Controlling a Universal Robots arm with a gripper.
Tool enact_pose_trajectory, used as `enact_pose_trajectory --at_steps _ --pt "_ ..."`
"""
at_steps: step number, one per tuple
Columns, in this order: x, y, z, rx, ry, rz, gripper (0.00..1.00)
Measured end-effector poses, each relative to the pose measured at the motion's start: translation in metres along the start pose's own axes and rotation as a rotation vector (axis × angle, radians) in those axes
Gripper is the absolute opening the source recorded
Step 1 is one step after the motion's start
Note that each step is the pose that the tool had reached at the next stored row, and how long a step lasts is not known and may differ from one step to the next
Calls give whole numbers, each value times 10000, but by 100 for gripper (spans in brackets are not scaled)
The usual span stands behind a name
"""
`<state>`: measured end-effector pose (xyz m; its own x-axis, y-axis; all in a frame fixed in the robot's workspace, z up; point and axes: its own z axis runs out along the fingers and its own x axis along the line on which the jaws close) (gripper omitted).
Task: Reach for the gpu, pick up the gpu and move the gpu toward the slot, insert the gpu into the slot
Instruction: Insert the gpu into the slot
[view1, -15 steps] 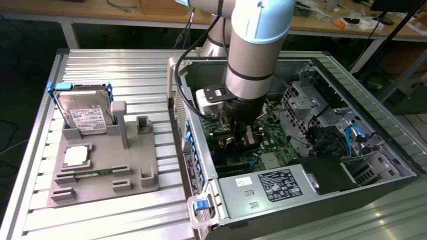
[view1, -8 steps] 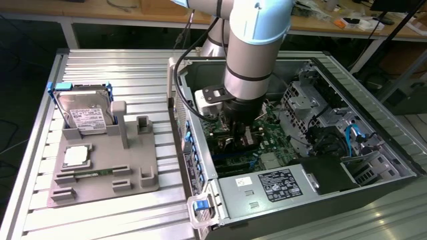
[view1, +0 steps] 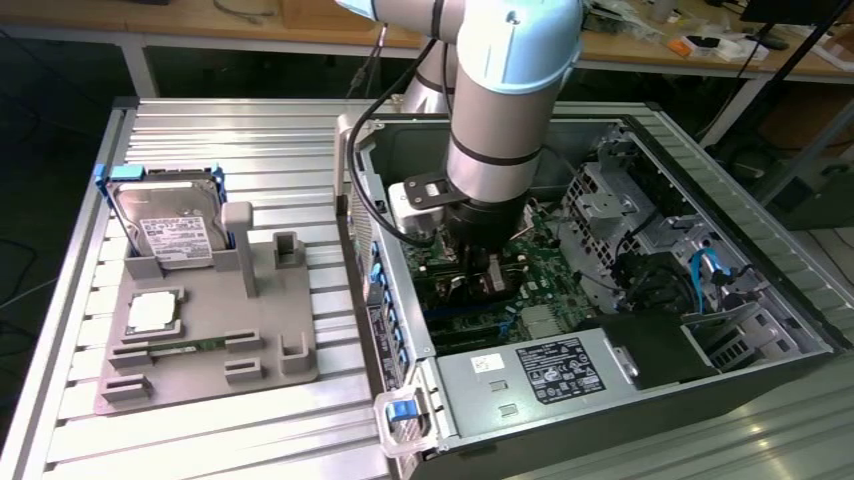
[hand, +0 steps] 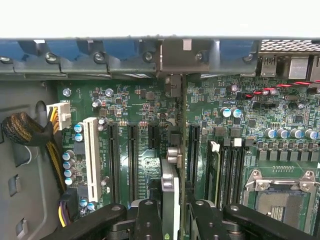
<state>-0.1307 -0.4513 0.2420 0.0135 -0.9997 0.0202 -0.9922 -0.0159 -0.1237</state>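
— What's hard to make out?

— The slot itself. In the wrist view the gpu (hand: 182, 150) stands edge-on straight over the green motherboard (hand: 145, 100), so whatever strip lies under it is covered. I cannot tell whether the card's lower edge is seated or just above the board. In the exterior view the arm (view1: 501, 120) fills the upper centre and blocks the spot where it reaches into the open computer case (view1: 747, 200).

— And the jaws?

— The gripper (hand: 172, 212) has its two black fingers (hand: 150, 220) drawn in narrow, one on each side of the card, clamping it. The fingers are cut off by the frame edge.

— How does the card look?

— A thin dark blade, long and straight, with a silvery metal part beside it near the fingers. It runs between two black connector strips and parallel to them.

— Counts?

— On the board: one white connector strip (hand: 91, 157) and one square silver processor socket (hand: 280, 192), partly cut off. One bundle of yellow and black wires (hand: 50, 150). At the exterior view's left, on the ribbed metal tabletop (view1: 240, 130), one grey holder plate (view1: 267, 340) carrying one hard drive (view1: 167, 230), one square processor chip (view1: 154, 312) and one green memory stick (view1: 187, 348).
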Motion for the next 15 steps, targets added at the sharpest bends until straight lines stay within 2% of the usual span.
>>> enact_pose_trajectory --at_steps 5,15 --pt "-1 -5 -32 9 -20 3 27" --pt "1 -11 -88 1 -8 1 27"
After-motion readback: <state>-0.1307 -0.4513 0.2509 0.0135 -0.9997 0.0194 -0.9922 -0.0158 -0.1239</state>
